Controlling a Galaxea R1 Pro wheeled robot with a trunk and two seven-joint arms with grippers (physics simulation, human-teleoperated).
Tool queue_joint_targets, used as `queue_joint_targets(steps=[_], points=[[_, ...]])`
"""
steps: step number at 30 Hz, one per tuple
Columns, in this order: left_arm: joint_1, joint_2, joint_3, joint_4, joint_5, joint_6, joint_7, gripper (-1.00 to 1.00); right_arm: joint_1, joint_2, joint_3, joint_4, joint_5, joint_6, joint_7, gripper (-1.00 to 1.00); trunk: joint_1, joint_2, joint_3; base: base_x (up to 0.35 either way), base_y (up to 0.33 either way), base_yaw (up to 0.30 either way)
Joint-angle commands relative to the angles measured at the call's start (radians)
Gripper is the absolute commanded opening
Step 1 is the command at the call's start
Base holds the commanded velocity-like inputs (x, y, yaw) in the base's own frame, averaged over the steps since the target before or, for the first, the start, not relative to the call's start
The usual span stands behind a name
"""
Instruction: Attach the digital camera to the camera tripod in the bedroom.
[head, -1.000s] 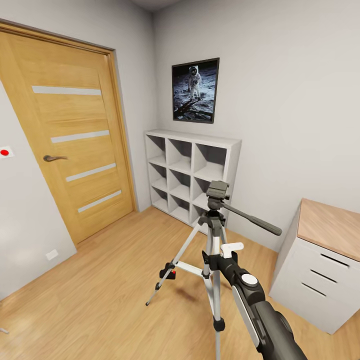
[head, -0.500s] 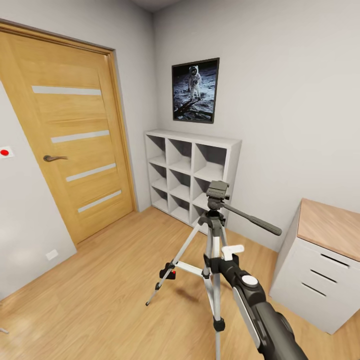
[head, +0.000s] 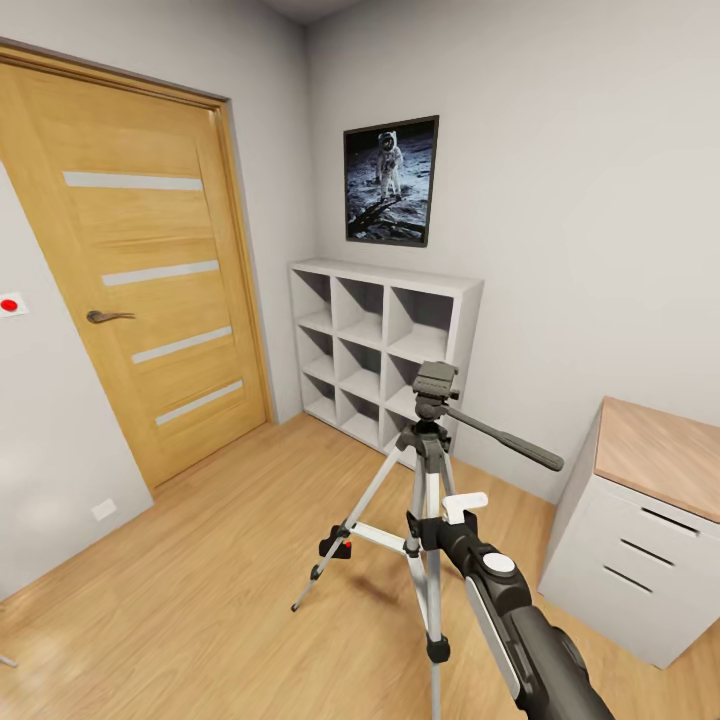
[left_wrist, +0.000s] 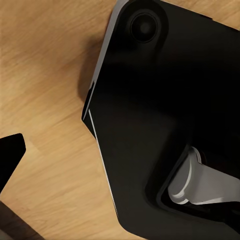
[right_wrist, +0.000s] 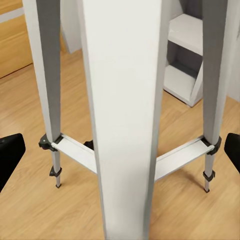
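The camera tripod (head: 432, 440) stands upright on the wood floor in the middle of the head view. It has silver legs, a dark grey head (head: 436, 381) and a pan handle (head: 505, 440) pointing right. My right gripper (head: 440, 512) is open at the tripod's upper legs. In the right wrist view a silver leg (right_wrist: 122, 100) stands close up between the two black fingertips (right_wrist: 10, 155). Seen from the left wrist, a black fingertip (left_wrist: 10, 155) hangs over the floor beside my dark base (left_wrist: 160, 110). The digital camera lies on the floor by the tripod's left leg.
A white cube shelf (head: 385, 350) stands against the far wall under an astronaut poster (head: 392, 180). A wooden door (head: 140, 270) is shut at the left. A white drawer unit with a wooden top (head: 640, 520) stands at the right. Open floor (head: 200, 580) lies left of the tripod.
My right arm has sunk slightly along the tripod's legs. The tripod and the rest of the room have not moved.
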Motion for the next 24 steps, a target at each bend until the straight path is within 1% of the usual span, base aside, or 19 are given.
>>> queue_joint_targets(steps=[1,6,7,12,16,17,24], points=[[0.0,0.0,0.002,-0.001,0.002,-0.001,0.0,1.0,-0.001,0.0,-0.001,-0.001,-0.001,0.005,0.002,1.0,0.001,-0.002,-0.002,0.0,0.0,0.0],[0.0,0.0,0.002,-0.001,0.002,-0.001,0.0,1.0,-0.001,0.0,-0.001,-0.001,-0.002,0.006,0.002,1.0,0.001,-0.002,-0.002,0.0,0.0,0.0],[0.0,0.0,0.002,-0.001,0.002,-0.001,0.0,1.0,-0.001,0.0,-0.001,-0.001,-0.003,0.006,0.002,-1.0,0.001,-0.002,-0.002,0.0,0.0,0.0],[0.0,0.0,0.002,-0.001,0.002,-0.001,0.0,1.0,-0.001,0.0,-0.002,-0.001,-0.003,0.015,0.002,-1.0,0.001,-0.002,-0.002,0.0,0.0,0.0],[0.0,0.0,0.002,-0.001,0.002,-0.002,0.0,1.0,0.0,0.0,-0.002,-0.001,0.022,0.018,0.002,-1.0,0.001,-0.002,-0.002,0.0,0.0,0.0],[0.0,0.0,0.002,-0.001,0.002,-0.002,0.0,1.0,0.0,0.0,-0.002,-0.001,-0.004,0.019,0.001,-1.0,0.001,-0.002,-0.002,0.0,0.0,0.0],[0.0,0.0,0.002,-0.001,0.002,-0.002,0.0,1.0,0.0,0.0,-0.002,-0.001,-0.004,0.019,0.001,-1.0,0.001,-0.002,-0.002,0.0,0.0,0.0]])
